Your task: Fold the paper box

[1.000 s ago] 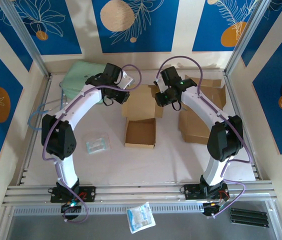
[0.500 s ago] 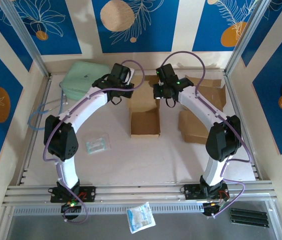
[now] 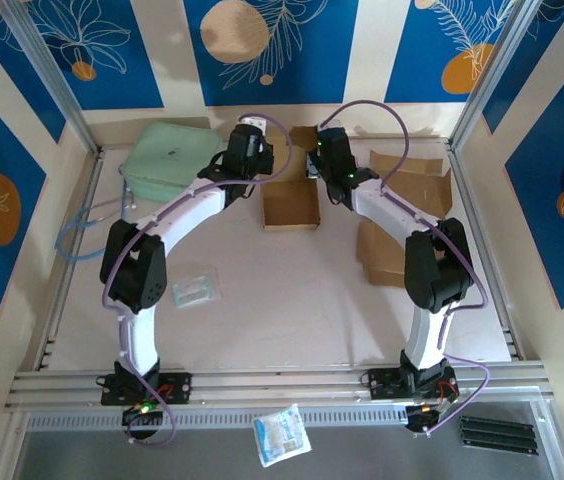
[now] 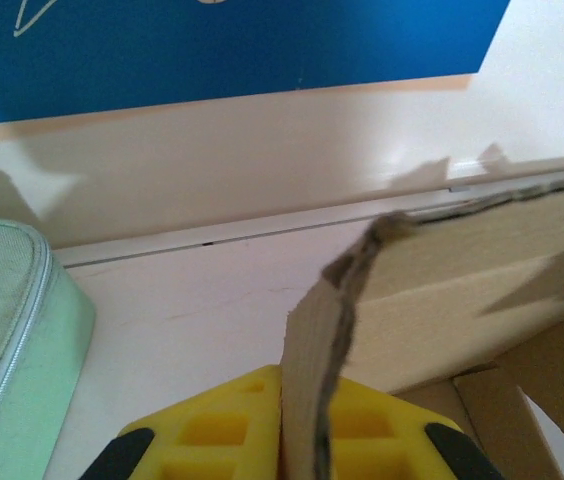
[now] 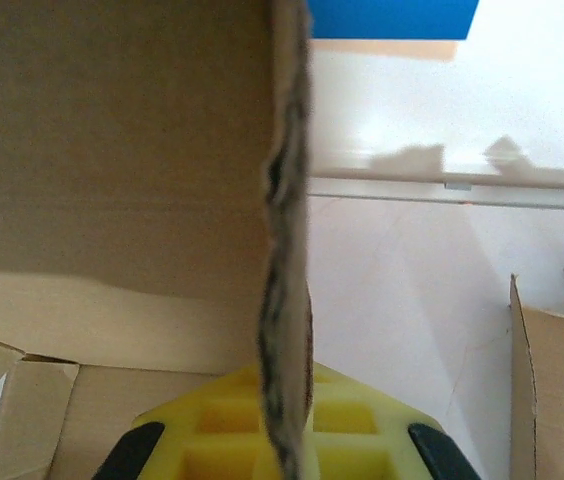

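Now, past a small plastic packet (image 3: 196, 288) on the near table, the paper box (image 3: 291, 205) sits open-topped by the far wall. Left gripper (image 4: 297, 440) pinches its left flap, and right gripper (image 5: 284, 435) is clamped on the right flap.

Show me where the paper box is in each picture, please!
Top camera: paper box at the far middle of the table.
Left wrist: its flap edge rises up the middle from the left hand, panel running right.
Right wrist: its wall covers the upper left, edge in the right hand.
Shared landmark: the blue wall panel behind it.
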